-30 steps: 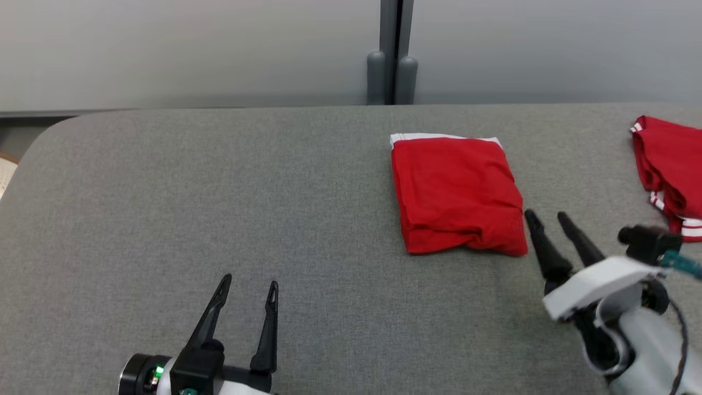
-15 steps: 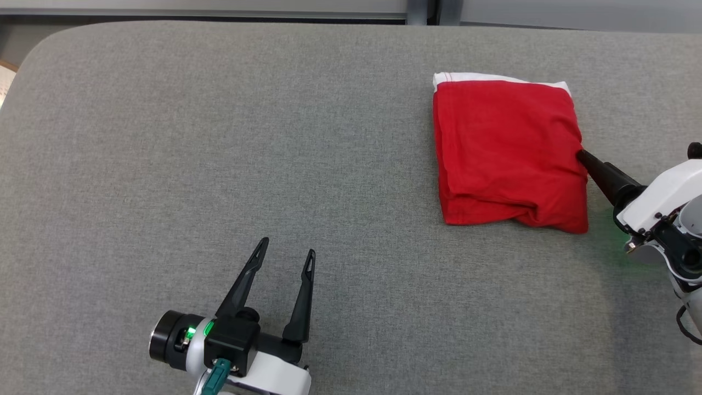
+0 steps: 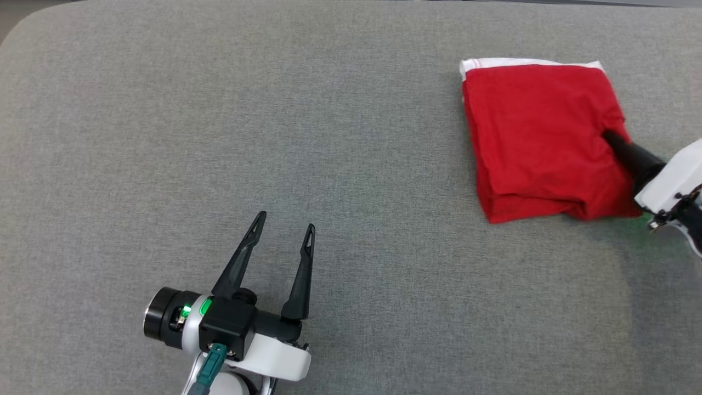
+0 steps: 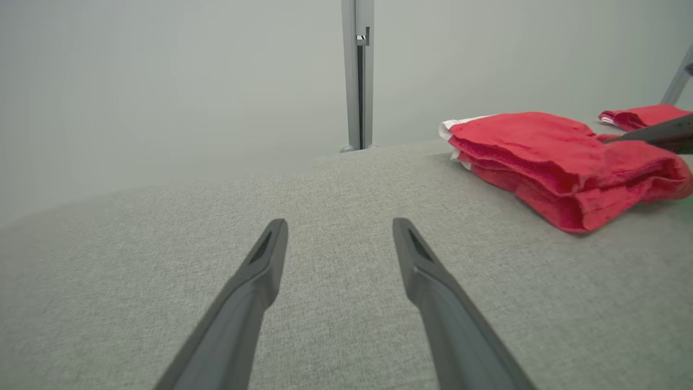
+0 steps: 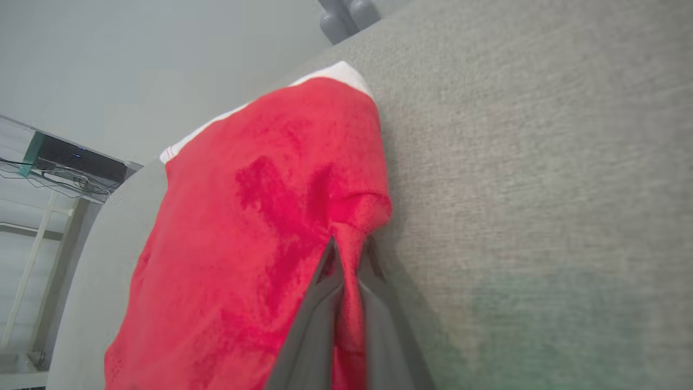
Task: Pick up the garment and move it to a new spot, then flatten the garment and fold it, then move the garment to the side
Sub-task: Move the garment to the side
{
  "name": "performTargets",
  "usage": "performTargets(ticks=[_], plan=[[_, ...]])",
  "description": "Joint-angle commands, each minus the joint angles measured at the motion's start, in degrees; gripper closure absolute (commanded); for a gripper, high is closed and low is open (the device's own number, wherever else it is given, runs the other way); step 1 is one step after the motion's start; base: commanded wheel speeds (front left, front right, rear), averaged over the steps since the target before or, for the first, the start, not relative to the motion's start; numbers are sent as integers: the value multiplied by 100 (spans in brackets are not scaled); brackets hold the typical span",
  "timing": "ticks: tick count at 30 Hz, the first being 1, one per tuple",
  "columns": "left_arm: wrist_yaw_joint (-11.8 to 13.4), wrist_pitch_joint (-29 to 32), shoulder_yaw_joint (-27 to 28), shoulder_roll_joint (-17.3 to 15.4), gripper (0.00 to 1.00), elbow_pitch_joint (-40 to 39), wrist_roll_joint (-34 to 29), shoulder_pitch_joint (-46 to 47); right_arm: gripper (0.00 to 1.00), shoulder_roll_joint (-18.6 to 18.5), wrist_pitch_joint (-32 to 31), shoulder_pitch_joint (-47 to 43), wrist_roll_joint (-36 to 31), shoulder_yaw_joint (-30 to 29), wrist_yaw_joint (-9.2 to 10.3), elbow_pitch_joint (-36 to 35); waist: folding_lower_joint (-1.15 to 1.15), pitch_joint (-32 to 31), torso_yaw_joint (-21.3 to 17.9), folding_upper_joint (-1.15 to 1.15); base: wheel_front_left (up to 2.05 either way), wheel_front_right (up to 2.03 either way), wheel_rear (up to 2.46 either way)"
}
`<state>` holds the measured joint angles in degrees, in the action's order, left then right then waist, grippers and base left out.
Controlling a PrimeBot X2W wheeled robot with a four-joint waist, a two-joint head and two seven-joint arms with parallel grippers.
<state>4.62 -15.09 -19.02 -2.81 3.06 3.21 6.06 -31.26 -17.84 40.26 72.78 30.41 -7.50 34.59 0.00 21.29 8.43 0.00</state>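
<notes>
Since 1 s ago your R gripper (image 3: 607,135) has gone from open, just off the 4 o'clock corner of the red garment (image 3: 537,131), to pinched shut on a tuck of cloth at its 3 o'clock edge; head cam has tipped down too, so the whole pic shifted, not the things; garment lies folded as before, same shape, white band along its 12 o'clock edge; L gripper (image 3: 286,221) unchanged, fingers apart, nothing between them, at approx 7 o'clock of head view over the grey table (image 3: 274,109).

Garment sits at 2 o'clock of head view, on the table, well apart from L gripper; in R wrist view you see a red fold squeezed between the two dark fingers (image 5: 311,336).

Count for you: grippers 2; red garments 2, i.e. the folded one plus a second red piece (image 4: 641,115) behind it at 2 o'clock in L wrist view, apart from it; table 1; grey post (image 4: 357,76) at 12 o'clock there, 1.
</notes>
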Motion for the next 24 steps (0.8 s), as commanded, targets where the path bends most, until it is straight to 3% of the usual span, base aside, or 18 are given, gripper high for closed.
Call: performTargets(ticks=[1,5,14,24], plan=[[33,-6,32,-18,0,-74,-37,61,100,-235,149,147,-110,49,2,-51,0,29,-99,0,0,0,0],[3,-7,32,-18,0,-225,-72,116,100,-751,432,333,-426,255,2,-147,0,116,-265,0,0,0,0],[-107,-7,99,-44,0,-382,-242,321,100,-1801,442,825,-871,566,2,-207,0,434,-611,0,0,0,0],[-193,-7,121,-135,0,-431,-308,540,100,-2712,507,1201,-1368,625,3,-66,0,766,-768,0,0,0,0]])
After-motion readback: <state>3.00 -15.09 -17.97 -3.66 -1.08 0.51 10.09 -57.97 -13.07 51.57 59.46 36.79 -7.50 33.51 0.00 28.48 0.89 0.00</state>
